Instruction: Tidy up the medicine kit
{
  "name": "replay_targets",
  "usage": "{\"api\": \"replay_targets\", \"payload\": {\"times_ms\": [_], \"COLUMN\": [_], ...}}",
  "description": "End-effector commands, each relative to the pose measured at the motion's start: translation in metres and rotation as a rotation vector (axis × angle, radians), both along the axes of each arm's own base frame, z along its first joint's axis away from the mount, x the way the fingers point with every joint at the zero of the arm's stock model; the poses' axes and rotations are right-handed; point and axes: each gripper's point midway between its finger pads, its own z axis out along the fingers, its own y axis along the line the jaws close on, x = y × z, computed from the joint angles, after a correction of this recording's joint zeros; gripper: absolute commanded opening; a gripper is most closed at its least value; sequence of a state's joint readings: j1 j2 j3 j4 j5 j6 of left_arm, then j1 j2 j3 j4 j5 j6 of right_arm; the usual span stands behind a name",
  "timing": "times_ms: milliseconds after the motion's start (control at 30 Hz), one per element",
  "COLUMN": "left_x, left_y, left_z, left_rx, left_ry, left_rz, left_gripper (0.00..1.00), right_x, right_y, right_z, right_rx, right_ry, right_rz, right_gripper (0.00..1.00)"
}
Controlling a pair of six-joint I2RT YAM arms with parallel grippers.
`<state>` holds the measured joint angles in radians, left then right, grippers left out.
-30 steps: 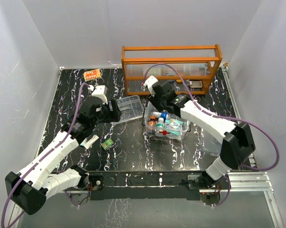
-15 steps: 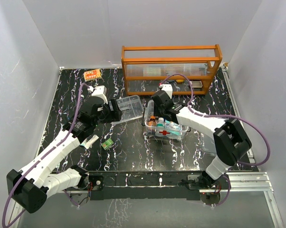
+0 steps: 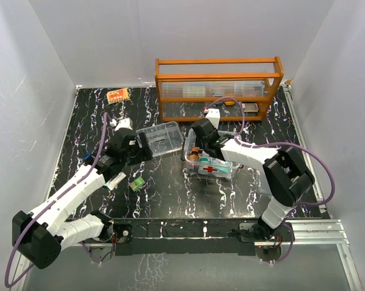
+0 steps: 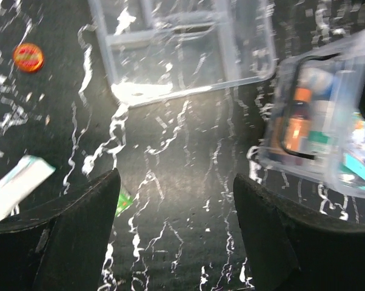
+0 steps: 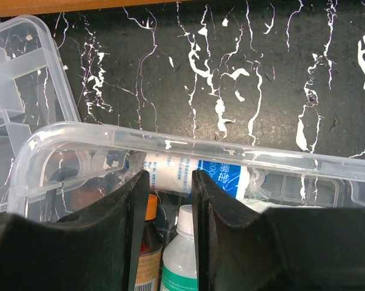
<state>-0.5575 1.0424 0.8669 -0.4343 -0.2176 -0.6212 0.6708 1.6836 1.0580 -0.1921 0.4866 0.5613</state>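
The clear medicine kit box [image 3: 228, 168], red cross on its near wall, sits just in front of the orange wooden rack [image 3: 219, 77], with its divided tray [image 3: 162, 136] just to its left. The left gripper [image 4: 176, 176] hovers near that tray, jaws wide apart and empty, and a green packet [image 3: 136, 183] and a white carton [image 3: 114, 180] lie farther left. The right gripper [image 5: 170, 176] dips into the box's left end over a brown orange-capped bottle [image 5: 148, 242] and a white bottle [image 5: 181, 245], its fingers [image 5: 134, 218] narrowly apart. They do not clamp anything.
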Motion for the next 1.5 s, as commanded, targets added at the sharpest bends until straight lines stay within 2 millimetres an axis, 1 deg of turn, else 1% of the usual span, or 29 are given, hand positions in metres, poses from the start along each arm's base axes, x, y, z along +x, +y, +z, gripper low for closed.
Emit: {"api": "replay_targets", "payload": {"times_ms": [0, 67, 133, 233, 300, 367, 533, 667, 833, 933, 1000, 1133, 1233, 1400, 1467], "left_x": [-0.027, -0.039, -0.049, -0.059, -0.064, -0.068, -0.074, -0.082, -0.08, -0.074, -0.071, -0.068, -0.066, -0.064, -0.064], "left_y": [0.038, 0.048, 0.053, 0.055, 0.056, 0.057, 0.056, 0.061, 0.054, 0.047, 0.047, 0.049, 0.05, 0.051, 0.051], "left_z": [-0.044, -0.061, -0.073, -0.084, -0.09, -0.095, -0.105, -0.115, -0.126, -0.131, -0.134, -0.14, -0.143, -0.144, -0.144], "left_rx": [0.096, 0.123, 0.128, 0.114, 0.099, 0.09, 0.081, 0.093, 0.076, 0.064, 0.074, 0.107, 0.116, 0.124, 0.124], "left_ry": [0.179, 0.24, 0.286, 0.327, 0.35, 0.368, 0.424, 0.469, 0.486, 0.483, 0.485, 0.498, 0.503, 0.498, 0.497], "left_rz": [0.189, 0.238, 0.265, 0.297, 0.32, 0.347, 0.392, 0.451, 0.434, 0.406, 0.405, 0.417, 0.423, 0.423, 0.418], "left_gripper": [0.75, 0.79, 0.82, 0.86, 0.94, 0.98, 0.99, 0.99, 0.99, 0.99, 0.99, 0.94, 0.89, 0.77, 0.7], "right_x": [0.009, 0.004, -0.002, -0.009, -0.014, -0.019, -0.028, -0.031, -0.035, -0.037, -0.039, -0.042, -0.045, -0.048, -0.048], "right_y": [0.002, 0.001, -0.002, -0.007, -0.01, -0.012, -0.015, -0.016, -0.017, -0.017, -0.017, -0.017, -0.017, -0.016, -0.016], "right_z": [0.039, 0.047, 0.058, 0.075, 0.086, 0.096, 0.115, 0.13, 0.148, 0.156, 0.16, 0.165, 0.166, 0.169, 0.171], "right_rx": [0.081, 0.101, 0.121, 0.149, 0.169, 0.186, 0.22, 0.236, 0.257, 0.264, 0.271, 0.284, 0.291, 0.303, 0.308], "right_ry": [-0.11, -0.113, -0.12, -0.14, -0.157, -0.172, -0.196, -0.219, -0.253, -0.267, -0.274, -0.278, -0.278, -0.278, -0.282], "right_rz": [-0.012, -0.009, -0.013, -0.018, -0.016, -0.014, 0.001, 0.017, 0.039, 0.051, 0.058, 0.069, 0.077, 0.089, 0.09], "right_gripper": [0.33, 0.33, 0.33, 0.34, 0.35, 0.36, 0.39, 0.39, 0.4, 0.4, 0.41, 0.41, 0.41, 0.41, 0.41]}}
